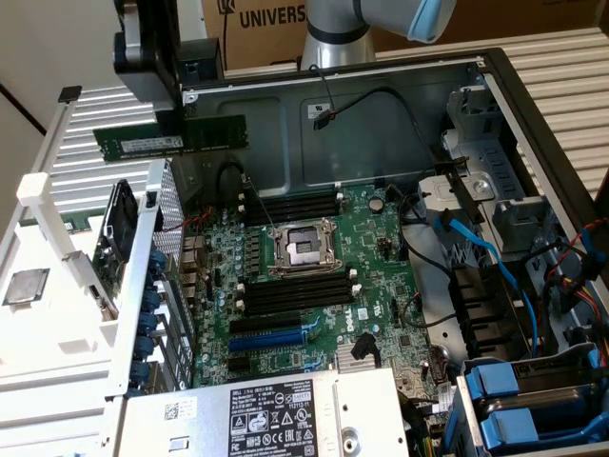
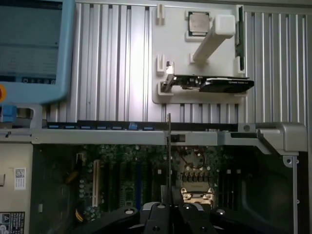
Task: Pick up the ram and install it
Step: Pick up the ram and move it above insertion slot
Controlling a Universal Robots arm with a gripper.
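Gripper [image 1: 183,119] is up over the case [image 1: 285,152] at its far corner on the exterior view's left, jaws clamped tight on the ram [image 1: 143,145]. It's pinched roughly mid-length, w/ both ends sticking out past the fingers. Stick is held level, long edge down, label side facing the ext cam, clear above the case rim and not touching anything. Wrist cam looks straight down the ram's thin edge. It reads as a narrow line running from the fingers across the case rim, w/ the mobo [image 1: 371,276] under it, just beside the CPU socket [image 1: 304,248]. Not seated: ram is well apart from the board. Black DIMM slots [image 1: 290,204] sit in two banks, one either side of the socket, running parallel to the stick as held. Blue expansion slot [image 1: 271,338] is nearer the PSU [image 1: 276,414], which sits at the case's near edge in the ext view. Blue cables [image 1: 485,252] loop along the case's side on the exterior view's right, by the drive bays. Outside the case, on the exterior view's left, a white tray [image 1: 38,333] carries a loose CPU [image 1: 26,286] and a graphics card [image 1: 119,238] standing on edge. Teach pendant [image 2: 29,44] lies on the slatted table beyond the case in the wrist view. Cardboard box [image 1: 266,19] is behind the arm's base.
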